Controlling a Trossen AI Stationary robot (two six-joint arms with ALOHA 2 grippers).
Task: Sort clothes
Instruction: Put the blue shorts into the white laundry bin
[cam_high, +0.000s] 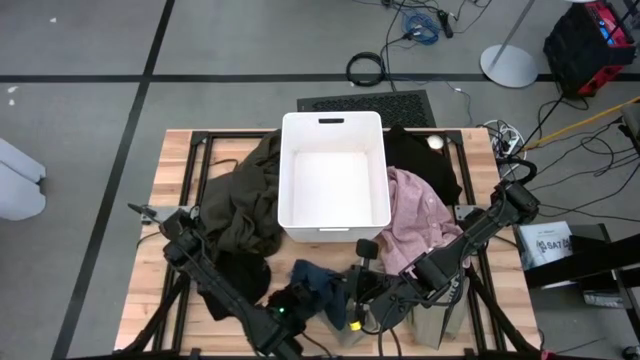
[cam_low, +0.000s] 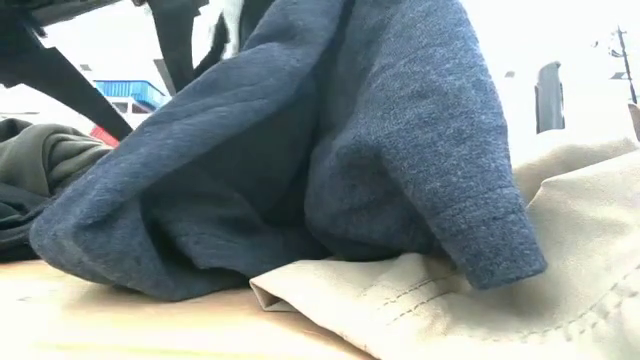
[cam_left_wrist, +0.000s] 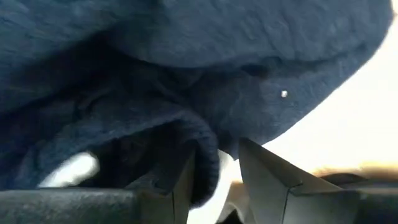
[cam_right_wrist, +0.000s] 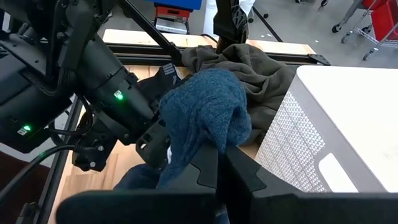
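Note:
A navy blue garment (cam_high: 316, 276) lies bunched near the table's front edge, at the middle. In the low view its lower folds (cam_low: 300, 180) rest on the tabletop and on a khaki garment (cam_low: 520, 280). My right gripper (cam_right_wrist: 222, 167) is shut on it. My left gripper (cam_left_wrist: 214, 180) comes at it from the near left, open, with a rolled navy fold (cam_left_wrist: 208, 158) between its fingers. The left arm's wrist (cam_right_wrist: 118, 93) shows in the right wrist view. The dark olive garment (cam_high: 245, 195) lies left of the white bin (cam_high: 334, 124), and the pink one (cam_high: 420, 215) lies right of it. My left gripper has the navy fold (cam_left_wrist: 210, 171) lying against one finger (cam_left_wrist: 183, 186). A bright gap shows between the fold and the other finger (cam_left_wrist: 267, 180). My right gripper pinches a bunch of the navy cloth (cam_right_wrist: 202, 140) between its two shut fingers, which slant down from the right. The cloth bulges up past the fingertips and its lower part rests on the table.
A black garment (cam_high: 240, 275) lies at the near left and another (cam_high: 425, 155) lies behind the pink one. Khaki cloth (cam_high: 440, 322) shows under the right arm. The bin's wall (cam_right_wrist: 283, 134) stands close to my right gripper.

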